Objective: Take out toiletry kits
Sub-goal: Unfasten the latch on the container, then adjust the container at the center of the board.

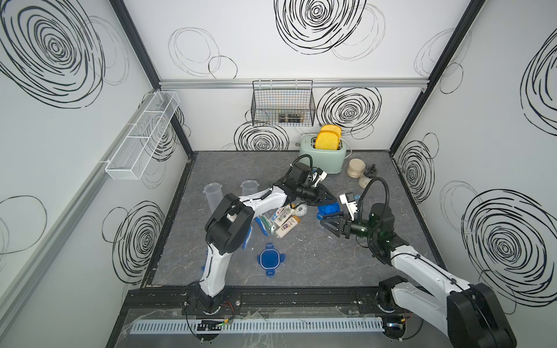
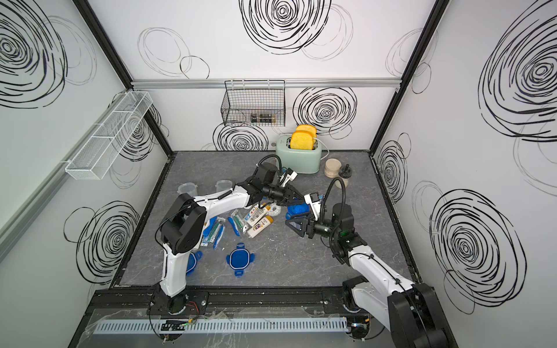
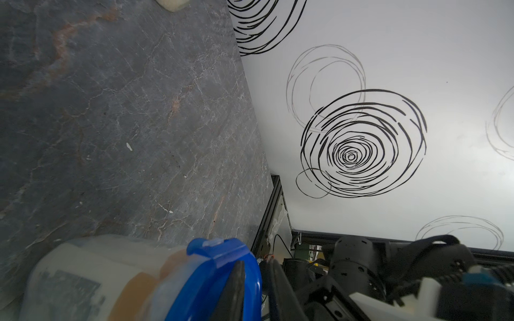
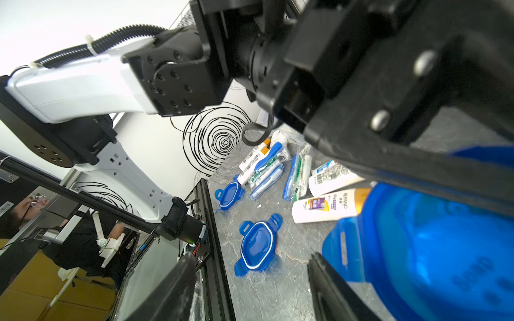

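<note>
Toiletry kits [image 1: 282,222]: loose on worktop [image 1: 301,259], just beside lidded container [image 1: 329,208]. Bottles' long axes slant, tan caps toward container. Right claw [image 1: 326,226]: jaws apart, empty, beside container, kits beyond its tips. Left claw [image 1: 331,199]: at container's lid, grip unclear.

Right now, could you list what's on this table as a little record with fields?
Toiletries: loose heap, mid-table
Empty tubs: two, clear, lidless, far left
Loose lids: two, blue, near front edge
Third tub: blue lid on, beside heap
Left end effector: shut on that lid
Right end effector: open, beside that lid
Back: toaster, two jars
</note>
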`<state>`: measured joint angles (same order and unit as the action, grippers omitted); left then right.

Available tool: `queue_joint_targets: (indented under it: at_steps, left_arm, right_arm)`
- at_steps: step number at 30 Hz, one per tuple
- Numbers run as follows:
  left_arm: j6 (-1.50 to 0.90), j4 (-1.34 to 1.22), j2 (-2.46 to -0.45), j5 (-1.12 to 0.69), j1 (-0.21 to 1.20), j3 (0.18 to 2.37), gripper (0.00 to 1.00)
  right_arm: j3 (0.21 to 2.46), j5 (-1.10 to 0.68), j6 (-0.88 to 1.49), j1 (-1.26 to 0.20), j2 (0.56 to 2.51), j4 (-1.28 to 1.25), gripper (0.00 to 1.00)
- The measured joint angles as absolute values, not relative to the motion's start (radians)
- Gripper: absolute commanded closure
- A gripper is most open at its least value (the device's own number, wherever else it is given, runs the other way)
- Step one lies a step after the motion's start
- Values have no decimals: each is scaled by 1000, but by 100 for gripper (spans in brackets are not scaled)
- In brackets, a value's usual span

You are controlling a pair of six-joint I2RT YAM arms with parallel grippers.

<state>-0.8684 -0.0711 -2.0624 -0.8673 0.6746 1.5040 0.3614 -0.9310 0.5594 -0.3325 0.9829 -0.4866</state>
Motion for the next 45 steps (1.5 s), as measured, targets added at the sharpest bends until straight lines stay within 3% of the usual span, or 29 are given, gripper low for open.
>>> queue_joint_targets:
  at_steps: [10, 21, 28, 45]
  left_arm:
    - [-847, 24, -1996, -827, 680, 1500, 74]
    - [-811, 12, -1678, -752, 652, 1281, 67]
    - [-787, 39, -1698, -723, 641, 1197, 63]
    - [-749, 70, -1815, -704, 648, 1279, 63]
  right_arm:
    - [464, -868, 520, -256, 904, -273, 35]
    - [519, -759, 477, -71, 992, -117, 36]
    - [513, -826, 487, -70, 1048, -115, 37]
    - [443, -899, 517, -122, 1042, -102, 38]
